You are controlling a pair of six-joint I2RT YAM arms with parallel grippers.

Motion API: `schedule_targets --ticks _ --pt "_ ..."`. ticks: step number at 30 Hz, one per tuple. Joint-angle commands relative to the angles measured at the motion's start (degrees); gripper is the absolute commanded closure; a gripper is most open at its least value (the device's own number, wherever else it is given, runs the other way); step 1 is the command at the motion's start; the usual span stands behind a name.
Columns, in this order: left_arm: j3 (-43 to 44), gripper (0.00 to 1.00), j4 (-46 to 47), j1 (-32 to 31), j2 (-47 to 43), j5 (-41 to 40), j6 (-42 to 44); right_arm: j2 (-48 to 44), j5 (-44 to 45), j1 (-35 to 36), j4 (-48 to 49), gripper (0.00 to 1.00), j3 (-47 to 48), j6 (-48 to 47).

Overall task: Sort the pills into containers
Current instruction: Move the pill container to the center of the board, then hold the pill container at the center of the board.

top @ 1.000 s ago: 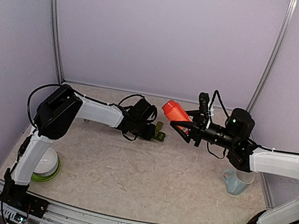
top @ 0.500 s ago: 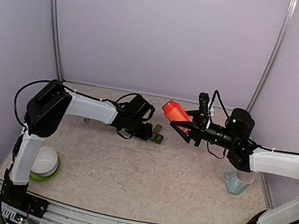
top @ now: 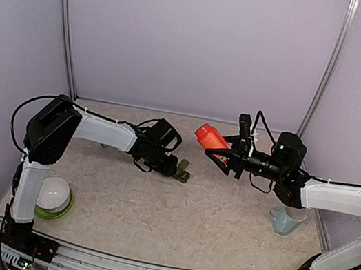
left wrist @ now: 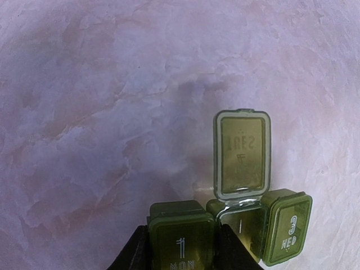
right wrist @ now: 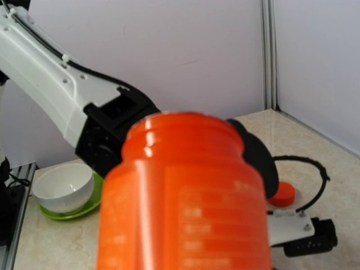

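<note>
Over the marbled tabletop (top: 154, 207) my left jaws clamp the green containers (left wrist: 242, 222) by the MON cell, middle lid (left wrist: 242, 154) open, so my right jaws, gripping the orange bottle (top: 212, 136) apart from them, should, I think, bring its mouth above that cell and tip slowly.

The pill containers (left wrist: 242, 225) were a translucent dark olive green, with lids printed in white: "1 MON", "3 WED", and faint lettering on the raised middle lid. The table (left wrist: 112, 112) was mottled like marble in pale beige and pink. The bottle (right wrist: 185, 197) was glossy orange-red with a paler, blurred label band, and a loose cap (right wrist: 280, 194) matched it. The bowl (right wrist: 63, 185) was white, the plate (right wrist: 84, 209) lime green and the mug (top: 286, 220) pale blue.
</note>
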Motion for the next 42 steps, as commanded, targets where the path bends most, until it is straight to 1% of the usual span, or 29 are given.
schedule_targets --ticks 1,6,15,18,21,26,28,32,39,42 --pt "-0.7 0.59 -0.7 -0.4 -2.1 0.7 1.2 0.8 -0.3 -0.6 1.4 0.89 -1.2 1.0" --pt "-0.3 0.42 -0.7 -0.2 -2.9 -0.4 1.7 2.3 -0.1 -0.6 1.8 0.89 -1.7 0.9" --pt "-1.2 0.19 2.6 1.8 -7.5 -2.3 1.8 7.2 -0.3 -0.6 4.6 0.89 -3.2 0.7" --pt "-3.1 0.12 6.7 3.8 -9.0 0.3 1.9 8.9 -0.3 -0.6 4.9 0.89 -3.2 0.3" --pt "-7.1 0.02 14.6 6.5 -10.1 6.7 1.4 10.2 0.0 -0.6 4.6 0.89 -2.6 -0.2" --pt "-14.0 0.01 29.4 11.1 -9.1 16.3 -1.5 12.7 0.8 -0.6 3.9 0.89 -1.6 -1.2" --pt "-15.2 0.01 32.8 11.4 -8.3 17.4 -1.5 13.5 1.1 -0.6 3.8 0.89 -1.3 -1.2" --pt "-18.5 0.01 39.2 10.6 -7.8 16.4 -3.1 14.7 1.3 -0.6 3.7 0.89 -0.6 -1.0" --pt "-24.5 0.01 46.5 6.1 -7.5 8.6 1.2 16.2 1.4 -0.6 3.0 0.89 0.0 -1.2" --pt "-25.6 0.01 48.8 5.6 -6.2 8.1 0.4 16.9 1.1 -0.6 2.9 0.89 0.4 -1.1"
